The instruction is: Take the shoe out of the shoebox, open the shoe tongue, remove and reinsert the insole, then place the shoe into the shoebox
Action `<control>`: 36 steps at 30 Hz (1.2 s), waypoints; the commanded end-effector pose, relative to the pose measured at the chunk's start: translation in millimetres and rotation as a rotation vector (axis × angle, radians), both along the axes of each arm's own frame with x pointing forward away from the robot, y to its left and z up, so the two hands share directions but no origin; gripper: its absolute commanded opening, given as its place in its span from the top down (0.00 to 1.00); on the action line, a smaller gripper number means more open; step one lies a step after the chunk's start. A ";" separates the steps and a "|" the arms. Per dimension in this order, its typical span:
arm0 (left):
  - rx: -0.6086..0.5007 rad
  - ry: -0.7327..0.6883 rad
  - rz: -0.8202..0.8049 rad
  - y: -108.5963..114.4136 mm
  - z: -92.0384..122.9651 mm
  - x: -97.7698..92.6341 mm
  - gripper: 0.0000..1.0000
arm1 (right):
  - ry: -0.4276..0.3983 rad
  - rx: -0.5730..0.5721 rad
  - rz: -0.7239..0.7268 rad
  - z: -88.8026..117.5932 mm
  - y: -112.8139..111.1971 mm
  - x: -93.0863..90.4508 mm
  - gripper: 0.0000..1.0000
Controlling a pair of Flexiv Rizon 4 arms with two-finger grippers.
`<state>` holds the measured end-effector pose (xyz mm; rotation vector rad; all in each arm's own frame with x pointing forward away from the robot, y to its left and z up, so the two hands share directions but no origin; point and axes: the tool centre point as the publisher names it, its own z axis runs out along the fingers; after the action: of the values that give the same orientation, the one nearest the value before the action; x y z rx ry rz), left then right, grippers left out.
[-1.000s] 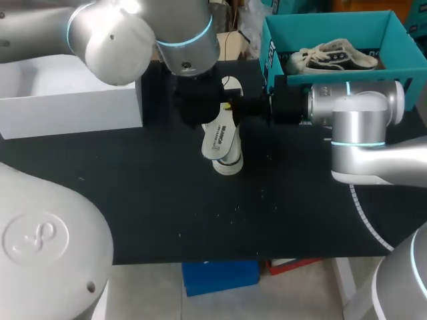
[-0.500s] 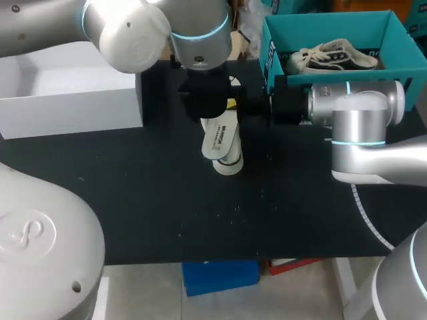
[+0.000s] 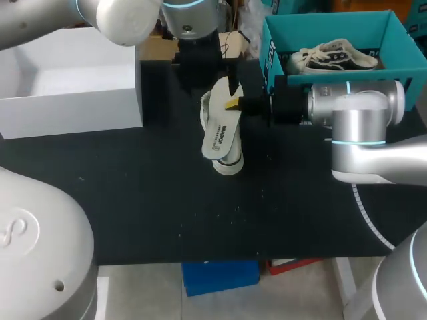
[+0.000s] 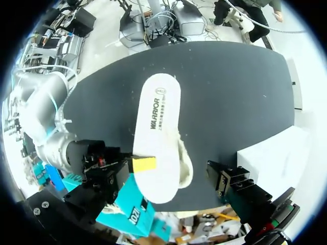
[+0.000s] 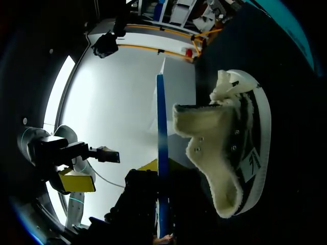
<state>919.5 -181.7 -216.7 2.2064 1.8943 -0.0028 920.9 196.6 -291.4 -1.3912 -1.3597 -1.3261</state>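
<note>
1. Firmly, the right gripper (image 3: 233,105) pinches the white insole (image 3: 218,133) by its side edge. One yellow tip lies on top; the finger beneath is hidden.
2. The insole slants over the shoe (image 3: 228,165), which lies on the black table (image 3: 133,200), outside the teal shoebox (image 3: 327,25).
3. The left gripper (image 3: 198,75) hangs above the insole's far end, fingers spread, touching nothing.
4. From the head view, the insole covers most of the shoe; the right wrist view shows the shoe's fleecy lining.
</note>
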 end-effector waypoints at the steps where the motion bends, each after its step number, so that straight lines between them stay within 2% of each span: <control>1: 0.012 0.024 -0.017 -7.6 0.0 34.6 0.00 | 0.000 -0.001 -0.003 -0.1 1.3 -0.4 1.00; 13: 0.006 0.023 -0.051 -21.4 -6.2 101.6 0.00 | 0.000 -0.001 -0.003 -0.1 1.3 -0.4 1.00; 18: -0.005 0.031 -0.069 -30.4 -9.6 119.3 0.00 | 0.000 -0.001 -0.003 -0.1 1.3 -0.4 1.00; 29: -0.016 0.034 -0.083 -44.9 -13.9 137.4 0.00 | 0.000 -0.001 -0.003 -0.1 1.3 -0.4 1.00; 33: -0.017 0.031 -0.080 -46.3 -12.3 135.7 0.00 | 0.000 -0.001 -0.003 -0.1 1.3 -0.4 1.00; 36: -0.017 0.030 -0.080 -47.3 -10.5 127.3 0.00 | 0.000 -0.001 -0.003 -0.1 1.3 -0.4 1.00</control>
<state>1052.4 -229.1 -229.4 2.2846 1.8146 -0.0779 920.7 196.3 -291.0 -1.3917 -1.3605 -1.3252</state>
